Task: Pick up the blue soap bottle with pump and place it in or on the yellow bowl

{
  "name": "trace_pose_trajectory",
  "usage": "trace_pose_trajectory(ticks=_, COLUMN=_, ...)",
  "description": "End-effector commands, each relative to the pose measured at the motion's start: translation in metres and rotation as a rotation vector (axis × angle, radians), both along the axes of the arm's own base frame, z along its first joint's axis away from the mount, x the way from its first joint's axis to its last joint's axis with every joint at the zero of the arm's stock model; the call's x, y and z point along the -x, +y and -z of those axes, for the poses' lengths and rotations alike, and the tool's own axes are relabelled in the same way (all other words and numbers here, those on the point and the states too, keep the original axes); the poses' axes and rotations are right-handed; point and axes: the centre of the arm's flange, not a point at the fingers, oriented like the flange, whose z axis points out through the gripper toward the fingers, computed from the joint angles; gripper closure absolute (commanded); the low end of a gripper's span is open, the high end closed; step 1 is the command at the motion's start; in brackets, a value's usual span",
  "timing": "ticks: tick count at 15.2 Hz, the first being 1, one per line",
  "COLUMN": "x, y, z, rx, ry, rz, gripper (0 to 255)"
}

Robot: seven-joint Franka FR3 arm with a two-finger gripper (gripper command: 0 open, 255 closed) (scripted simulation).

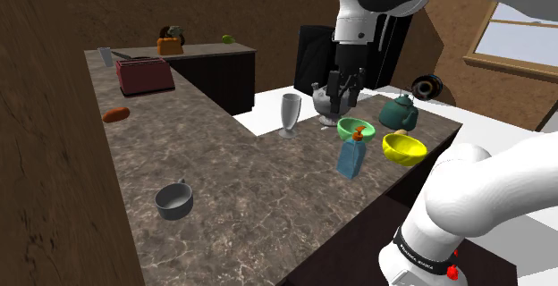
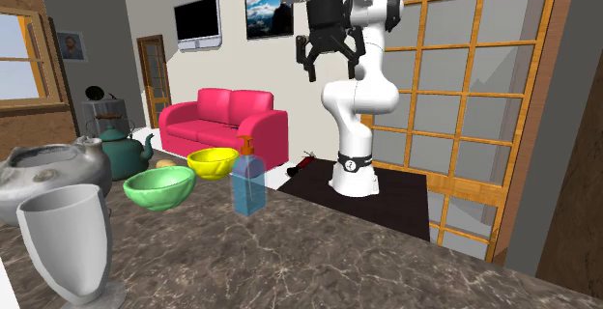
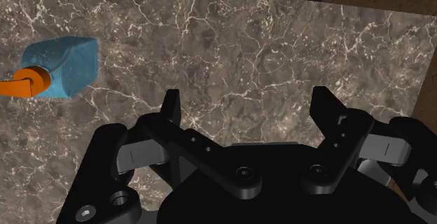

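Observation:
The blue soap bottle [image 1: 350,157] with an orange pump stands upright on the dark marble counter [image 1: 241,195], close to the yellow bowl [image 1: 404,147]. The second exterior view has the bottle [image 2: 247,182] just right of the yellow bowl [image 2: 215,162]. My black gripper [image 1: 341,104] hangs open well above the counter, up and to the shoulder view's left of the bottle. It is also high in the second exterior view [image 2: 325,69]. In the wrist view the gripper [image 3: 250,110] holds nothing, and the bottle [image 3: 63,67] lies off to one side of the fingers.
A green bowl [image 1: 359,129], a teal teapot [image 1: 396,112], a grey kettle [image 1: 324,102] and a white goblet [image 1: 290,114] crowd the counter near the bottle. A grey mug [image 1: 173,200], a red toaster [image 1: 143,76] and a brown bread roll [image 1: 115,113] sit farther left.

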Motion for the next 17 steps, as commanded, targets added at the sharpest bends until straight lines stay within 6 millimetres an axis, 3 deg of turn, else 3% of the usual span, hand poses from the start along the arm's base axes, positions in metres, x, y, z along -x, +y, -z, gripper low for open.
trace_pose_trajectory(ticks=1, x=0.0, y=0.0, z=0.0, rx=0.0, ry=0.0, rz=0.0, gripper=0)
trace_pose_trajectory(ticks=17, x=0.045, y=-0.135, z=0.144, rx=0.114, ry=-0.194, rz=0.14, gripper=0)
